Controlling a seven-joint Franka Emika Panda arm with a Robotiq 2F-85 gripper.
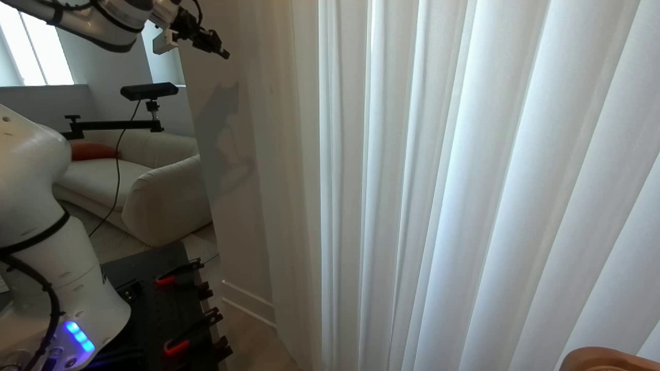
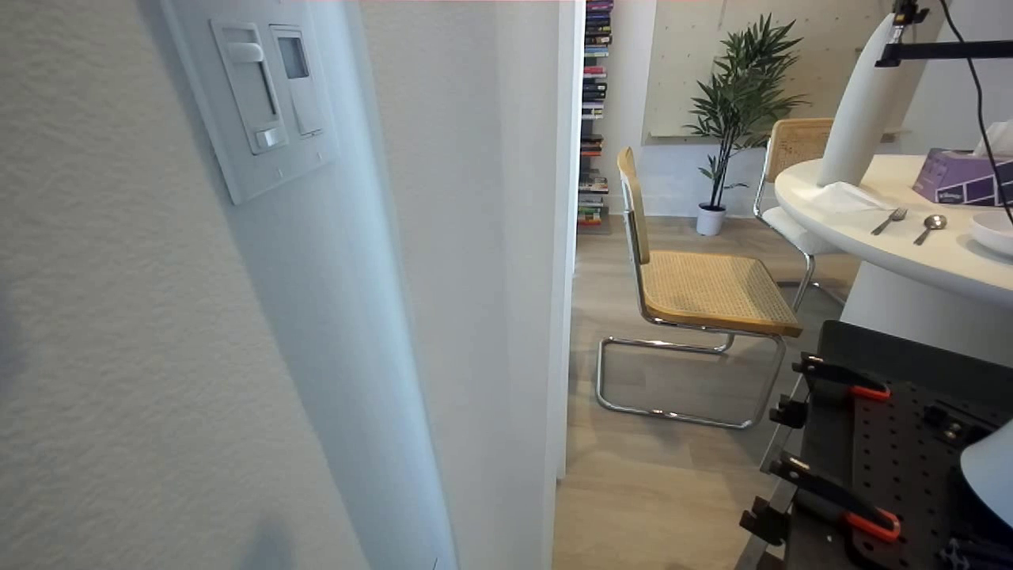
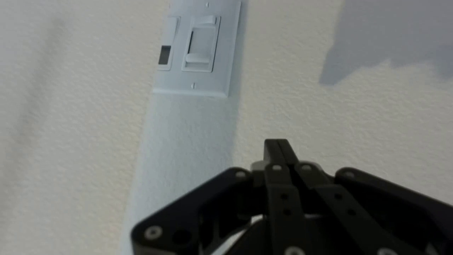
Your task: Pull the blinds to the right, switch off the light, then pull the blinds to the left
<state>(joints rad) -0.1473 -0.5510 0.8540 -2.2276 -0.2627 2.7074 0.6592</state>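
Note:
The blinds point(image 1: 438, 180) hang as tall white pleats across the middle and right of an exterior view, well apart from my gripper point(image 1: 225, 53), which is up at the top left near the wall. On the wall, a white switch plate point(image 2: 273, 150) shows at the upper left of an exterior view, carrying a slider and a rocker with a dark window. The wrist view has this switch plate point(image 3: 221, 83) at top centre-left. There my gripper point(image 3: 277, 141) points at bare wall, below and right of the plate, its fingertips pressed together with nothing between them. The light itself is out of view.
A black cart top point(image 1: 149, 309) with red-tipped clamps lies beside the arm's base. A camera point(image 1: 149, 91) stands on a black bar. Behind are a sofa point(image 1: 170, 201), a cane chair point(image 2: 712, 293) and a round table point(image 2: 894, 237). A brown object point(image 1: 603, 358) sits at the lower right corner.

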